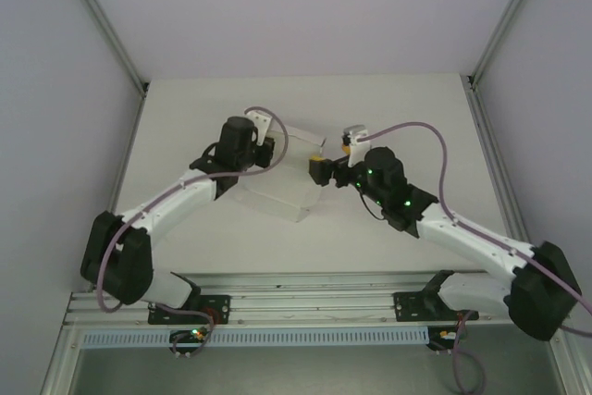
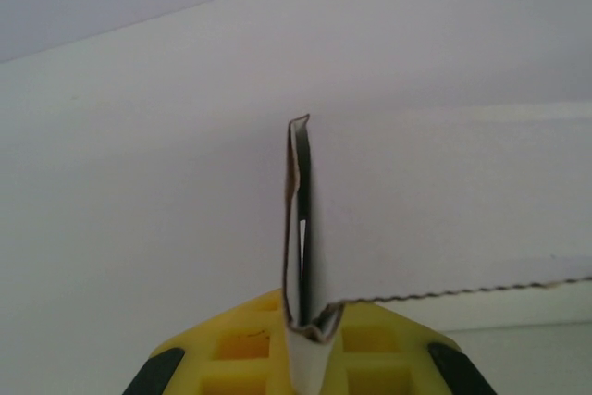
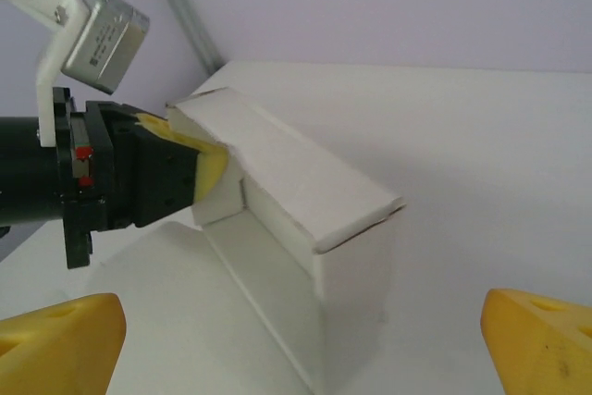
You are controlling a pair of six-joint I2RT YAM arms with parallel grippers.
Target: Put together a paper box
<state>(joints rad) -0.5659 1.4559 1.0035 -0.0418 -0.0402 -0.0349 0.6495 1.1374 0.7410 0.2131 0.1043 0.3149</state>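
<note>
White paper box [image 3: 305, 191] pinched in left gripper [image 2: 310, 344]; right gripper [image 1: 333, 156] wide open beside it.

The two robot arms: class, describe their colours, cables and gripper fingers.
The left arm and right arm have white links and black joints. A mauve cable loops along each. Green lights dot the right wrist. The left gripper and right gripper have yellow fingers.

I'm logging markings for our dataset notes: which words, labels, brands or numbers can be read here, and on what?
No text can be read.
Grey module on the left arm's wrist: a printed label, too small and blurred to read.
Paper box: plain white, no print seen.
</note>
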